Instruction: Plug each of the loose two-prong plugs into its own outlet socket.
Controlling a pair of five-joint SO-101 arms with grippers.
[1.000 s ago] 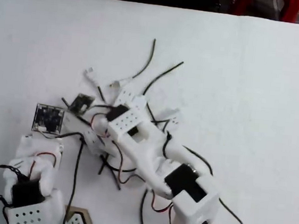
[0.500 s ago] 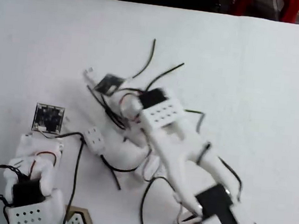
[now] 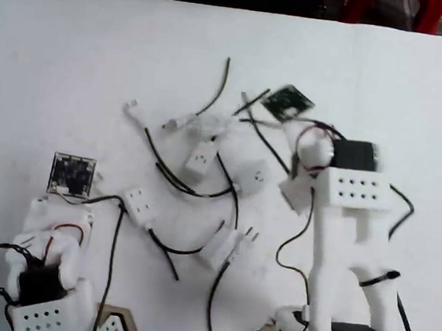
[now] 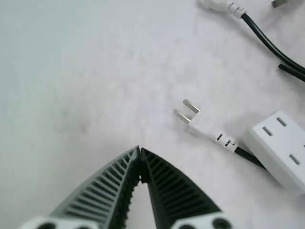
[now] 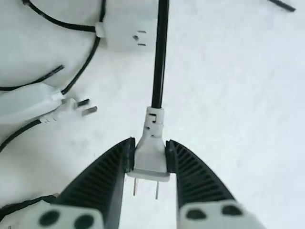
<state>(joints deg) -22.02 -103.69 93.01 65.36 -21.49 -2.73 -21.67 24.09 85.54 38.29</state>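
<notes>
readable text: none | plug (image 4: 200, 126): small dark marks on its cord collar, too small to read | desk (image 5: 248, 76): tiny dark marks, unreadable

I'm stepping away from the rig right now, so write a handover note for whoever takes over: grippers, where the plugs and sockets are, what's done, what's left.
Left gripper: shut, empty, near the table, beside a loose plug and an outlet socket.
Right gripper: shut on a white plug, prongs toward the wrist, cord leading away; a second loose plug lies close by.
Second socket mid-table, slots empty.
Done: one plug gripped; none seen seated.
Left: seat every plug in its own socket.
</notes>
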